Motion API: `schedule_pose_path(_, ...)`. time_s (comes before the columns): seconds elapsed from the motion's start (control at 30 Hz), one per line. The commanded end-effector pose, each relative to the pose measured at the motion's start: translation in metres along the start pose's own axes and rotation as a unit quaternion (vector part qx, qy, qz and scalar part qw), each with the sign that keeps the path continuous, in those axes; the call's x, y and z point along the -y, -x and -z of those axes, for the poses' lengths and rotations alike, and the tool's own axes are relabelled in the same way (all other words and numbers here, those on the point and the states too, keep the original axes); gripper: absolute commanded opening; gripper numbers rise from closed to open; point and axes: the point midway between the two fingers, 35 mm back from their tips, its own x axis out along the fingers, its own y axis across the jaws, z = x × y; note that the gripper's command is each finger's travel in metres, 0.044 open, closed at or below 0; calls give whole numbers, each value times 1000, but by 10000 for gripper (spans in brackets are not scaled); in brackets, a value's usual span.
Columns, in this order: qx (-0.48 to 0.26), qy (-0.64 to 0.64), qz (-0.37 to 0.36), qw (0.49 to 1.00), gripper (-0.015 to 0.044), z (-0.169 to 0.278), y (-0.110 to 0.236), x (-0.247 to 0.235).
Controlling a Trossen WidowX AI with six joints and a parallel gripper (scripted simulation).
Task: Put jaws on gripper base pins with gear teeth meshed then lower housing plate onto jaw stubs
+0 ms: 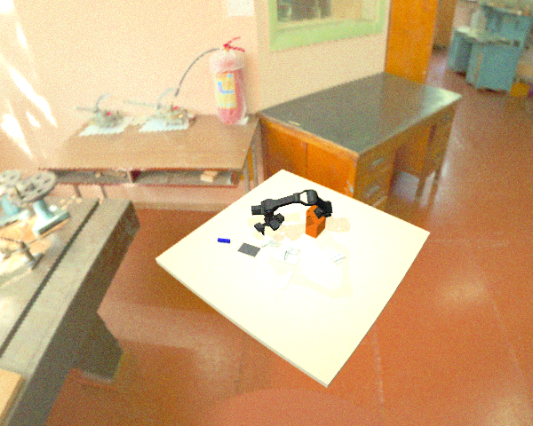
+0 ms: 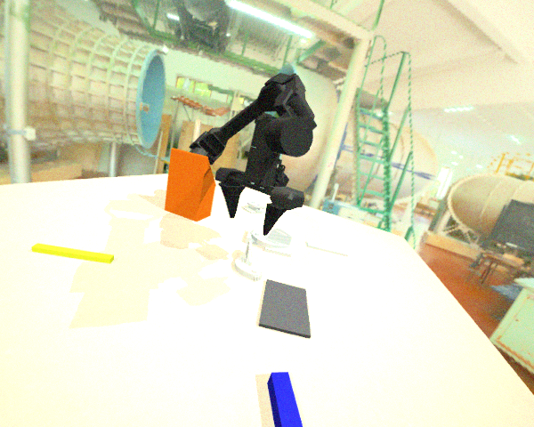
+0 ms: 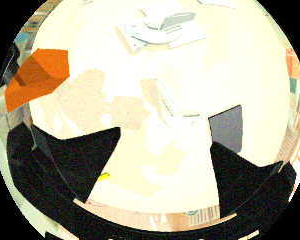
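Note:
My black gripper (image 1: pixel 268 229) (image 2: pixel 248 225) (image 3: pixel 166 136) is open and empty, fingertips above the table. A white piece with an upright part and a curved toothed edge, likely a jaw (image 1: pixel 270 243) (image 2: pixel 248 269) (image 3: pixel 171 104), lies nearest, below the gripper. Beyond it is a larger white part, likely the gripper base (image 1: pixel 290 255) (image 2: pixel 274 239) (image 3: pixel 157 36), with a raised piece on it. Another small white part (image 1: pixel 338 257) (image 2: pixel 254 207) lies farther off. A thin pale flat piece (image 2: pixel 327 249) (image 3: pixel 217 3) may be the housing plate. Glare hides pins, stubs and teeth; I cannot tell whether a jaw is seated.
An orange block (image 1: pixel 314 224) (image 2: pixel 189 186) (image 3: pixel 40 75) stands near the arm's base. A dark grey flat plate (image 1: pixel 249 249) (image 2: pixel 285 308) (image 3: pixel 227 129) lies beside the nearest white piece. A blue bar (image 1: pixel 223 240) (image 2: pixel 283 399) and a yellow bar (image 2: pixel 71 253) (image 3: pixel 104 177) lie farther out.

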Motion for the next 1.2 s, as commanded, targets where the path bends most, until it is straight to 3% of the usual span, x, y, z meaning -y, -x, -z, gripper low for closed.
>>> schedule_pose_path(0.0,2,48,0,999,440,-2,0,-1)
schedule_pose_path(0.7,3,338,1,941,440,-11,1,-1)
schedule_pose_path(0.9,3,358,1,934,440,-12,1,-1)
schedule_pose_path(1.07,5,358,1,934,440,-13,-36,-4)
schedule_pose_path(1.17,5,358,1,934,440,-13,-38,-4)
